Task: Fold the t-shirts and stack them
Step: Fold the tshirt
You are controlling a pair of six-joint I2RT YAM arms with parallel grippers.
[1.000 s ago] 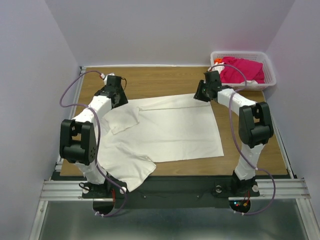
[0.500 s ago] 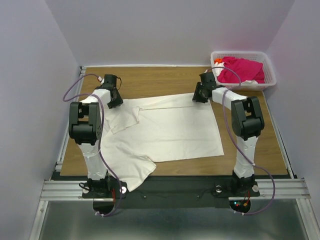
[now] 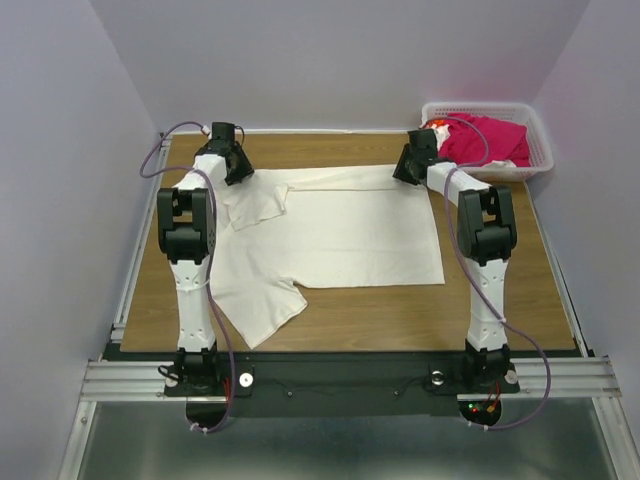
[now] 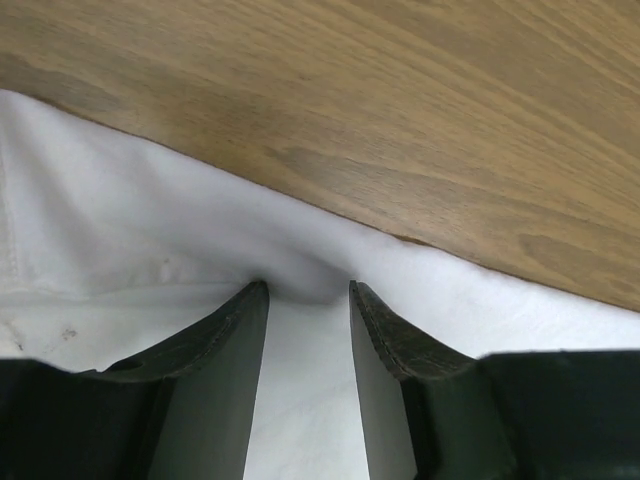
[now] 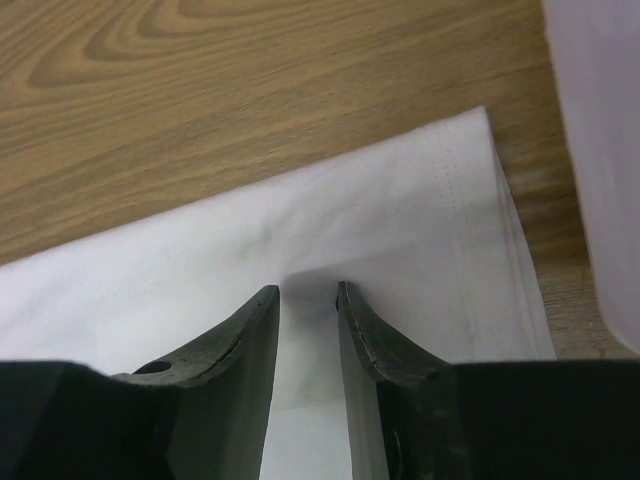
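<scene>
Your left gripper (image 4: 308,290) is part open at the far edge of the off-white t-shirt (image 3: 340,235), with a little bump of cloth between its tips. Your right gripper (image 5: 307,292) is part open at the far right corner, by the hem. The shirt lies spread on the table (image 3: 400,320). It looks soft, light and floppy, so it will likely sag and wrinkle. Hold it by edges and corners. The pink t-shirt (image 3: 485,140) sits in the basket (image 3: 538,155).
</scene>
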